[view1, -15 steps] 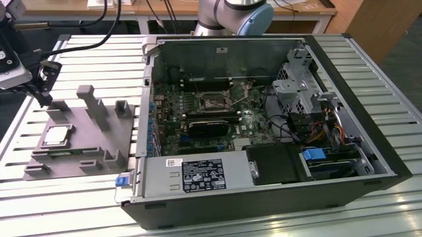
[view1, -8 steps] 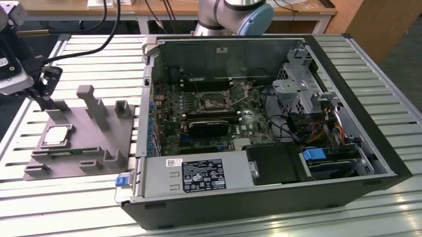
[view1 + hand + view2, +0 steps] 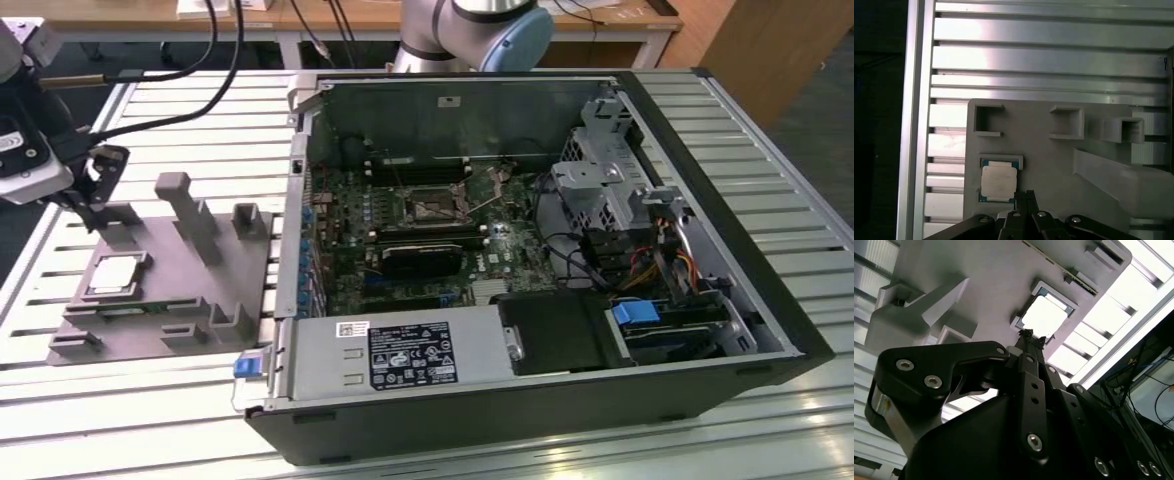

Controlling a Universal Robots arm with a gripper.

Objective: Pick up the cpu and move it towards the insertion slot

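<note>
Cpu lies in the grey tray — near the clenched, empty claw.

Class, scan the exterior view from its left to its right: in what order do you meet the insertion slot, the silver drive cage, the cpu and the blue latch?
cpu → blue latch → insertion slot → silver drive cage

Wore matte black across the gripper — angular linkage plates studded with silver socket-head screws. Carried narrow black fingers pierced by small round holes. Showed a bare metal strip along one plate's edge. Had a silver-grey arm joint capped in pale blue — black cables looped by the grey-and-black wrist.
</note>
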